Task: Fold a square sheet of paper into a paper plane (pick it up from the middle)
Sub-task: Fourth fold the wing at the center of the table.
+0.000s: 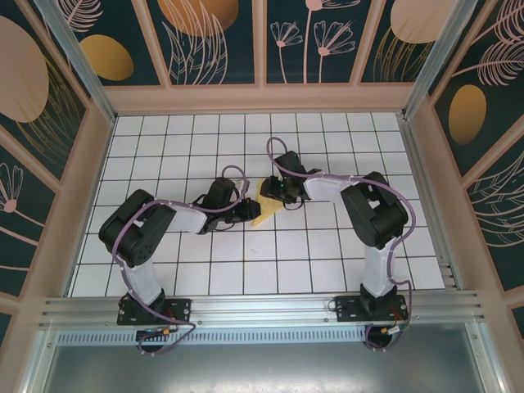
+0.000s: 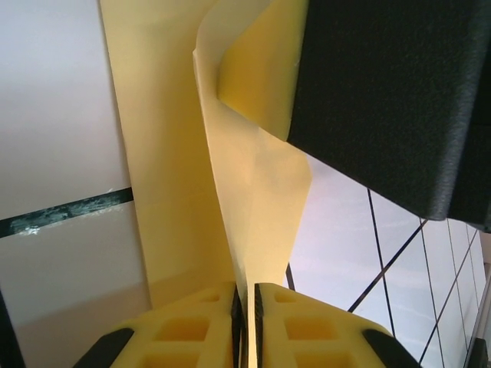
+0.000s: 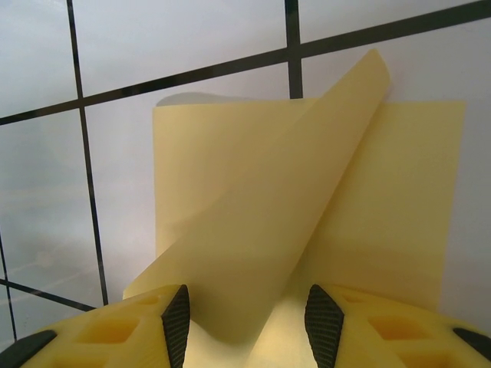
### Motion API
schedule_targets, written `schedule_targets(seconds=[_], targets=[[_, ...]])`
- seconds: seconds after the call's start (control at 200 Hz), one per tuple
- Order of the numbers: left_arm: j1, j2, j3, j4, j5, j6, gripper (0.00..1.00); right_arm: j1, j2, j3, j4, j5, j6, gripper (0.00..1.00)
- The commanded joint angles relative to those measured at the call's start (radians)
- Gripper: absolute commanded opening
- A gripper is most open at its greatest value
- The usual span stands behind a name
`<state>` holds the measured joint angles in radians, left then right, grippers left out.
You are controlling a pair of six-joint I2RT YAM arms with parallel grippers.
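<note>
Over on the left, the left gripper (image 1: 248, 211) reaches in toward the middle of the white tiled table (image 1: 327, 254). In its wrist view its two yellow fingers (image 2: 192, 330) are all but shut, with one edge of the yellow sheet of paper (image 1: 268, 211) nipped between them. From that pinch the paper rises off the table and curls over on itself, so one flap stands up while the rest lies on the tiles.

The sheet sits at the centre of the table, right between the two grippers, and from above it looks like a small wedge with its point toward the near side.

On the right, the right gripper (image 3: 247, 307) comes in from the other side, just beside the paper. Its fingers stand well apart and grip nothing. A slanted flap of the sheet runs down between them, over the flat part below.

My guess is that this is an early fold, with one corner or edge being carried across; nothing dart-shaped has formed yet. Next, I'd say, the left gripper has to bring its edge down square on the layer below while the right one presses the flap flat. A loose curl like this could easily crease crooked
</note>
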<state>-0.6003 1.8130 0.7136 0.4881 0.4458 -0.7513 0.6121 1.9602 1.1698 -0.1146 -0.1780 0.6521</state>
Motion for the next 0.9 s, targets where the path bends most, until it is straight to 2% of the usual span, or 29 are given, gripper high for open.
schedule_targets(seconds=[0.0, 0.195, 0.38, 0.635, 0.896], targets=[[0.007, -0.011, -0.008, -0.049, 0.013, 0.042, 0.22, 0.020, 0.111, -0.014, -0.121, 0.071, -0.017, 0.50], [0.017, -0.127, -0.023, -0.121, -0.067, 0.063, 0.34, 0.032, 0.133, 0.009, -0.167, 0.119, -0.019, 0.50], [0.024, -0.208, -0.026, -0.142, -0.151, 0.033, 0.34, 0.042, 0.149, 0.021, -0.197, 0.146, -0.017, 0.50], [0.024, -0.138, -0.029, 0.007, -0.026, -0.027, 0.27, 0.049, 0.166, 0.038, -0.220, 0.155, -0.019, 0.50], [0.024, -0.048, -0.001, 0.020, 0.019, -0.028, 0.21, 0.051, 0.171, 0.042, -0.217, 0.135, -0.021, 0.53]])
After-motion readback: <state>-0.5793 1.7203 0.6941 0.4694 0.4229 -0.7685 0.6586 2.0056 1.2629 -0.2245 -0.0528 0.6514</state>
